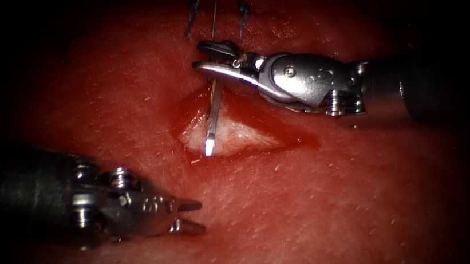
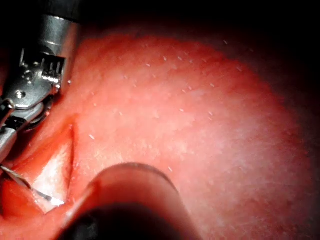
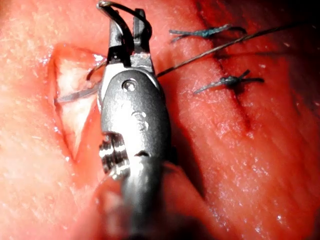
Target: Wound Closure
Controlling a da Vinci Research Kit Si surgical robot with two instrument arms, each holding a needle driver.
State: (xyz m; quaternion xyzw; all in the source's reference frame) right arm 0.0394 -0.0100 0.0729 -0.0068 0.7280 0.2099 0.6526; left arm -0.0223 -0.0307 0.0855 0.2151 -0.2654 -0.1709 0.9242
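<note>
The right hand grips the needle near its tail, tip pointing down into the open cut; the left hand gapes, empty

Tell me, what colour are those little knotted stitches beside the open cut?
The knotted stitches are dark blue-grey thread, clearest in the right wrist view.

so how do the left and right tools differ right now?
The right tool sits at the open cut's upper end with jaws shut on the needle near its thread end; the left tool hangs lower left of the cut, jaws slightly apart, holding nothing. The needle's tip lies over the open cut, not in the tissue. The thread trails from the right tool. Both are needle drivers.
</note>
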